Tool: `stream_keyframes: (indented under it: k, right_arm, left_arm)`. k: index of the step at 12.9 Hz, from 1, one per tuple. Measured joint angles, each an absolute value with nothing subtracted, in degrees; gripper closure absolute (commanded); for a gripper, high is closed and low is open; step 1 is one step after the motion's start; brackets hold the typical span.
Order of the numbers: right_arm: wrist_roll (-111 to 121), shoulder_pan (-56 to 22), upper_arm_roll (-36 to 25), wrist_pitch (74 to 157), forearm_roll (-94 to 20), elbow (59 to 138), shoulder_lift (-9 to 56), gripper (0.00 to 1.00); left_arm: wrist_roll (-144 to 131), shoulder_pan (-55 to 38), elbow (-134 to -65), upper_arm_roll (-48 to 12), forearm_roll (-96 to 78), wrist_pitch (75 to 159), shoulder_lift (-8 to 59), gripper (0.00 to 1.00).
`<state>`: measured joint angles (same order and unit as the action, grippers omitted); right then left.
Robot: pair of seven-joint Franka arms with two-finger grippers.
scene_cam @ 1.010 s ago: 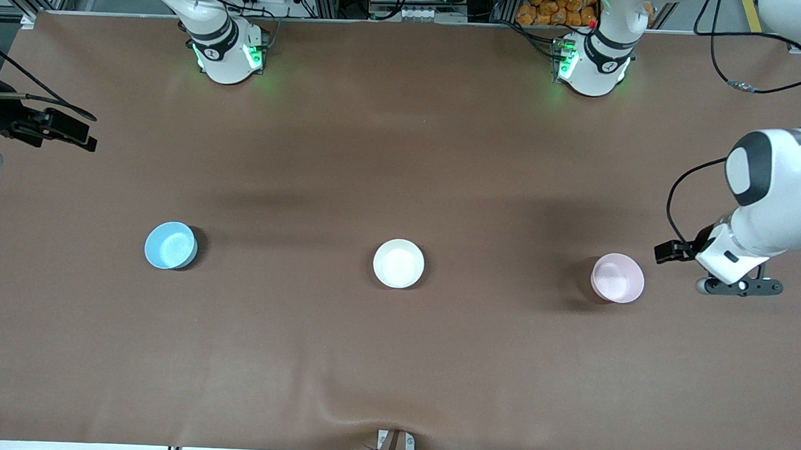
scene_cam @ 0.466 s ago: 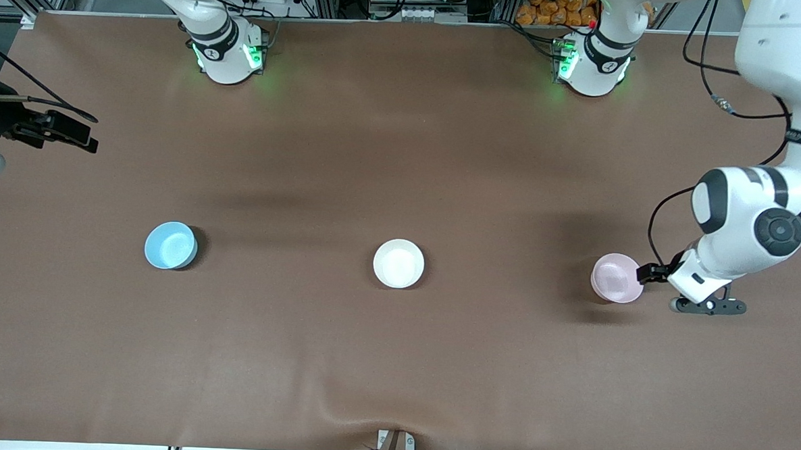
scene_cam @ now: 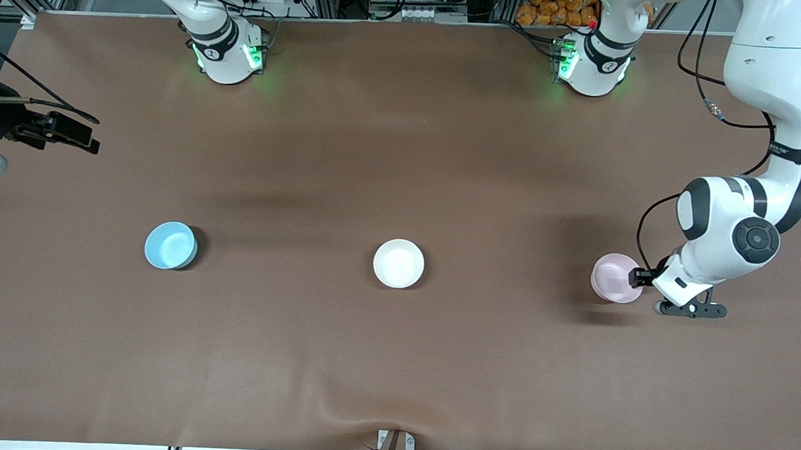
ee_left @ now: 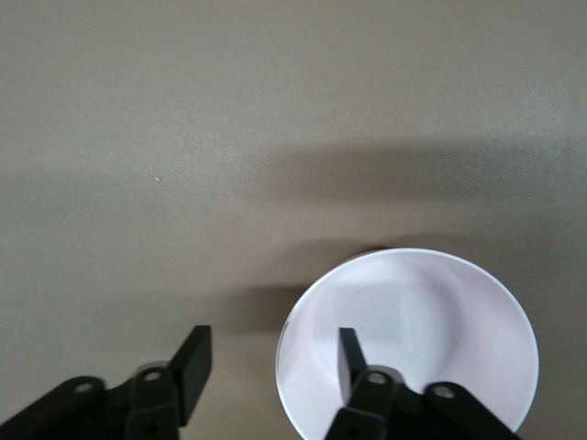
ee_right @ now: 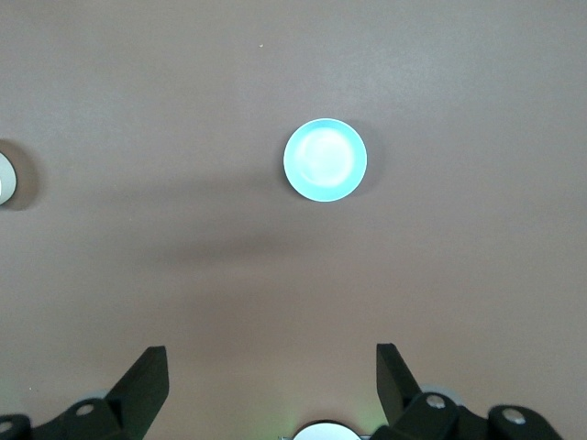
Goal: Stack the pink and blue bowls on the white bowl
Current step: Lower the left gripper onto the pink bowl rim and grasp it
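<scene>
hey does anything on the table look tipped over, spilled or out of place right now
Nothing stands out. The blue bowl, white bowl and pink bowl sit upright and apart in a row. The left tool is open astride the pink bowl's rim; the right tool waits open, high above the table.

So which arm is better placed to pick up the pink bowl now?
Left. The left gripper is open with its jaws straddling the rim of the pink bowl; the right gripper waits, open, high off to the side of the blue bowl.
</scene>
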<state>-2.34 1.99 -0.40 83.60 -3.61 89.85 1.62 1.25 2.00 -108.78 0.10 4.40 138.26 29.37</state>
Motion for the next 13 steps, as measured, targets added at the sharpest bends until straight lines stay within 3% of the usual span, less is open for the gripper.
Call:
stream_keyframes:
  k: [5, 9, 13]
  right_arm:
    - [-2.3, 2.0, -0.4, 83.7, -3.6, 89.9, 1.7, 0.00]
    - [-2.3, 2.0, -0.4, 83.8, -3.6, 89.9, 1.8, 0.00]
    - [-2.3, 2.0, -0.4, 83.8, -3.6, 89.9, 1.8, 0.00]
  left_arm:
    - [1.3, 2.0, -108.8, 0.0, 4.4, 138.8, 30.3, 0.59]
    - [2.0, 2.0, -108.8, -0.1, 4.4, 139.0, 30.4, 0.82]
    - [2.1, 2.0, -108.8, -0.2, 4.4, 139.1, 30.4, 0.89]
